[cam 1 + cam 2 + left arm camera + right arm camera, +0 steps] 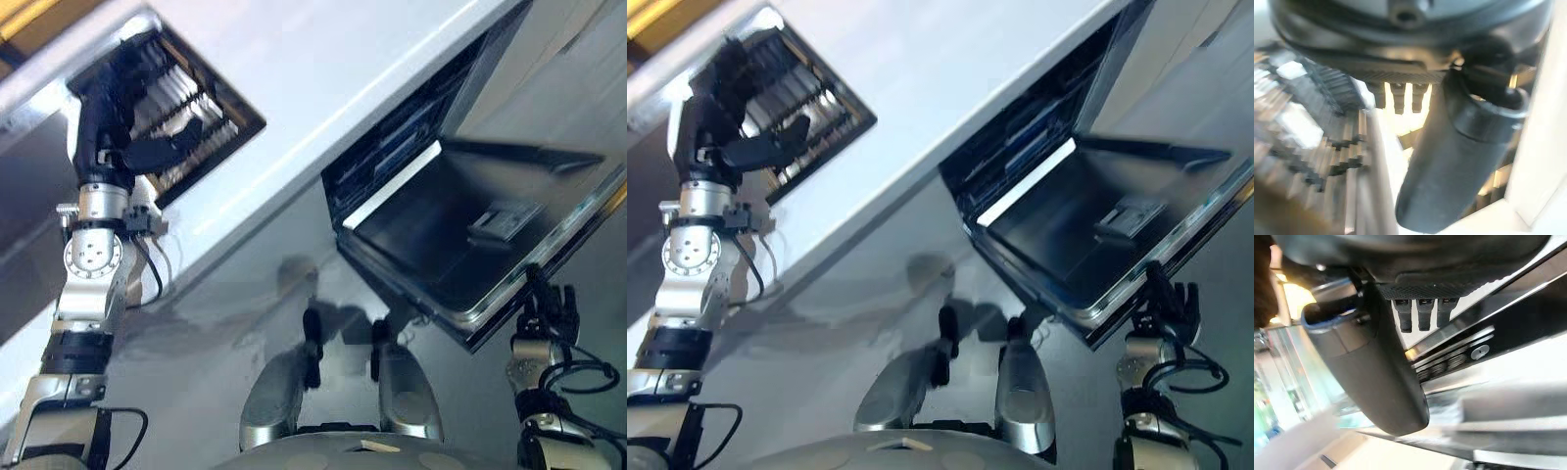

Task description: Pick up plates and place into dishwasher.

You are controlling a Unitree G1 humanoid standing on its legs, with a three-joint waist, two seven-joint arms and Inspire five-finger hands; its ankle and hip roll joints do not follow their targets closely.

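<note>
Item, my left robot hand (147,147): reaching into the bench (323,88) rack (201,108) of plates (181,98), thumb out, seemingly gripping nothing. Right robot hand (549,308): at the outer edge of the dishwasher door (460,245). Risk: plates standing close, fingers possibly nudging neighbours.

1. L arm: comes in from lower left, forearm raised steeply, silver wrist joint approx. mid-height in both eye views.
2. Left hand (118,117): dark, at top of the raised arm. Thumb (774,147) sticks out sideways, straight. In L wrist view thumb is extended and the short fingers (1399,100) beside it look straight, not curled; nothing held.
3. R arm: low, at lower right edge, wrist pointing up.
4. Right hand (549,308): fingers upright, roughly straight, slightly spread. R wrist view: thumb (1376,367) extended, fingers (1422,313) straight in a row; nothing gripped.
</note>
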